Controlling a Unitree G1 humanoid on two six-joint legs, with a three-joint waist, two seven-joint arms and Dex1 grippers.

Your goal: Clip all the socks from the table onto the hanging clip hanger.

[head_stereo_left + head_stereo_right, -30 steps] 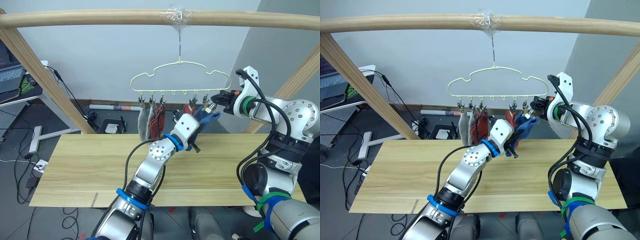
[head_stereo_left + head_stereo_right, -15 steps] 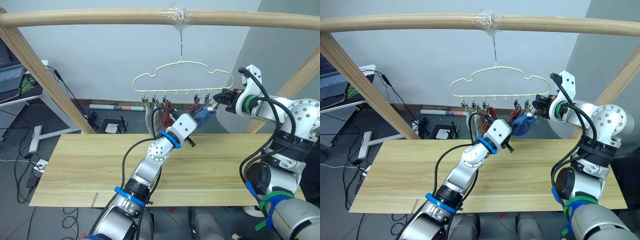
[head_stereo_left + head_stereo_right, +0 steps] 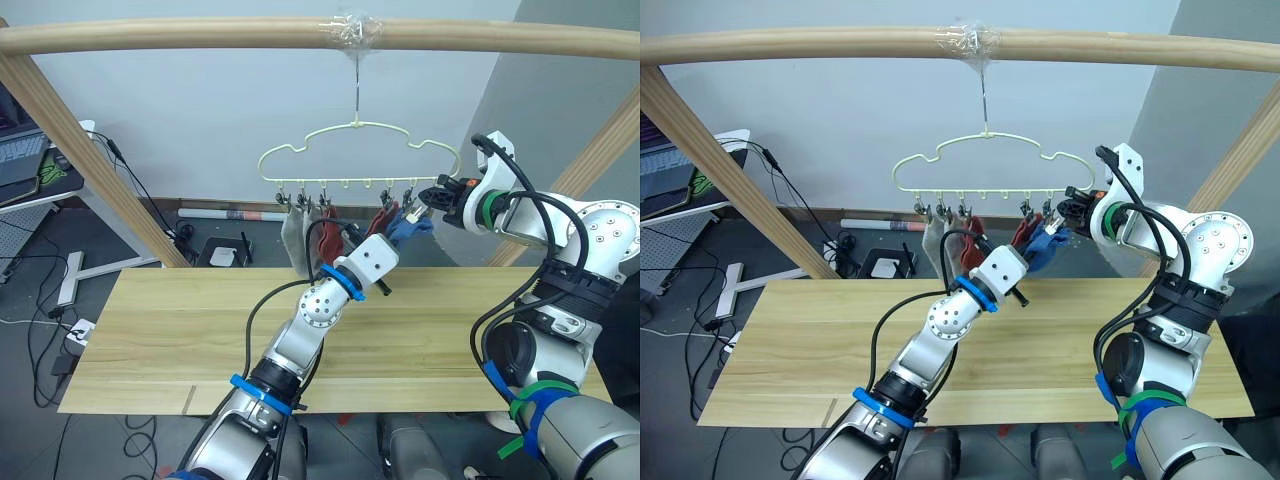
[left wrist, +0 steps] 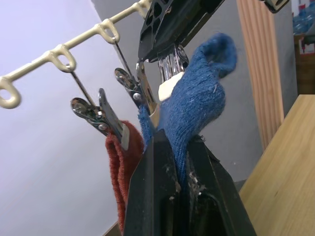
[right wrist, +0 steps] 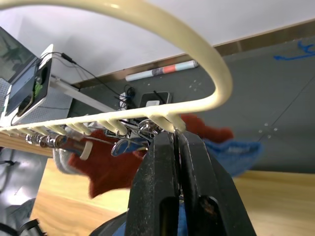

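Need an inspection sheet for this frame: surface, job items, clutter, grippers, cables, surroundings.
Surface: table, no socks on it.
Job's things: clip hanger hangs from the wooden pole; grey socks and red socks clipped; blue sock at the end clips.
Clutter: nothing seen.
Grippers: left gripper shut on the blue sock; right gripper pinches an end clip.
Cables: floor cables beside the table.
Surroundings: laptop on a side desk.

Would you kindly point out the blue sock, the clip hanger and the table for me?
blue sock [image 4: 197, 105]: left wrist view, its bunched middle.
clip hanger [image 3: 360, 126]: left eye view, wavy top wire.
table [image 3: 170, 340]: left eye view, bare planks.
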